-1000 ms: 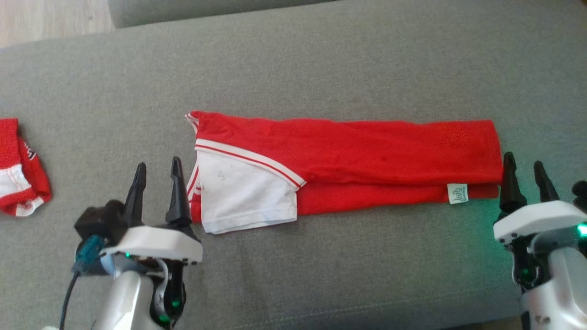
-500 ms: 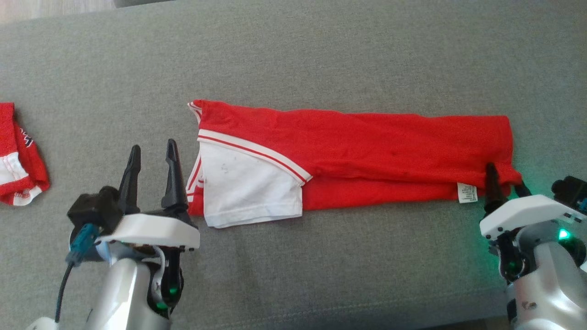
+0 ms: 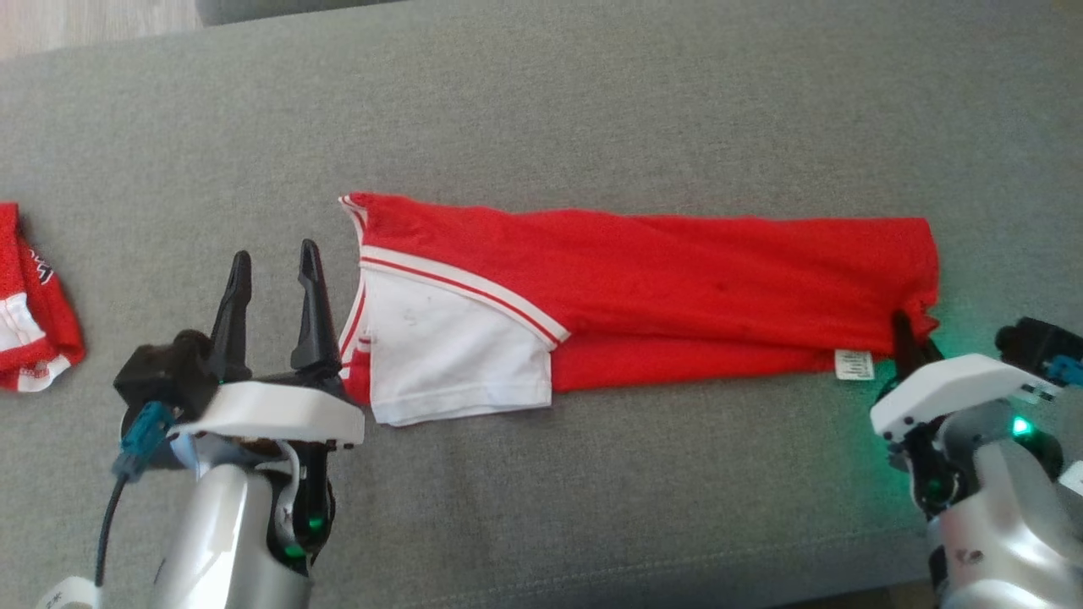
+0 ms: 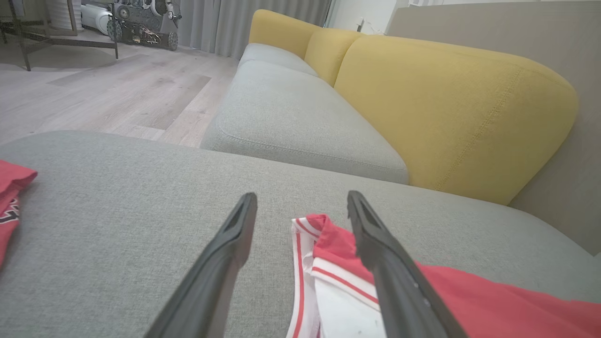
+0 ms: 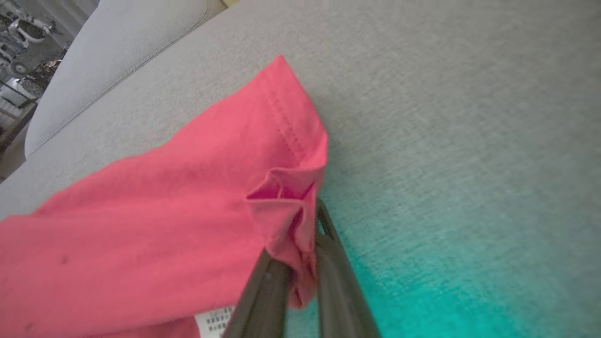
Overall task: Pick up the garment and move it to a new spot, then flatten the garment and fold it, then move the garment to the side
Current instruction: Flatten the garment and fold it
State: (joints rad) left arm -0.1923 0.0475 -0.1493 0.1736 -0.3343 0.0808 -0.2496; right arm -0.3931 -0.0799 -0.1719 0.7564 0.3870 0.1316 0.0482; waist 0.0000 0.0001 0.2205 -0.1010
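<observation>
Right wrist view shows my right gripper (image 5: 300, 239) pinching a corner of the red shirt (image 5: 164, 211) on the grey cushion (image 5: 446, 117); my open left gripper (image 3: 272, 262) should stay clear while the right one alone pulls the shirt.

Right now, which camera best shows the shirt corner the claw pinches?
Right wrist view: the bunched red corner is close up in the right claw. Head view shows it tiny; left wrist view shows the shirt's other end.
</observation>
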